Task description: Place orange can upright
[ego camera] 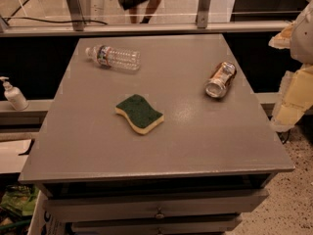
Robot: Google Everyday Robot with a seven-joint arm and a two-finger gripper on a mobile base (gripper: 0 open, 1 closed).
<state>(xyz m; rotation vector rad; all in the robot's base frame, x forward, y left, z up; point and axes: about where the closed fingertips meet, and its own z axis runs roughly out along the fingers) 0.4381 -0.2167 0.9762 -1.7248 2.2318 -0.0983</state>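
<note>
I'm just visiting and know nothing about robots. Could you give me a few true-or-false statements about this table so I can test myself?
1. The orange can stands upright. False: it lies on its side near the table's right edge.
2. A green-topped sponge lies near the middle of the table. True.
3. The gripper is holding the can. False: it is at the right edge of the view, beside the table and apart from the can.
4. The water bottle lies on its side at the far left. True.

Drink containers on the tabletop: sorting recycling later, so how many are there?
2. The orange can lies sideways near the right edge; the water bottle lies sideways at far left. None seems hidden. The pincer is at the right edge of the view.
</note>
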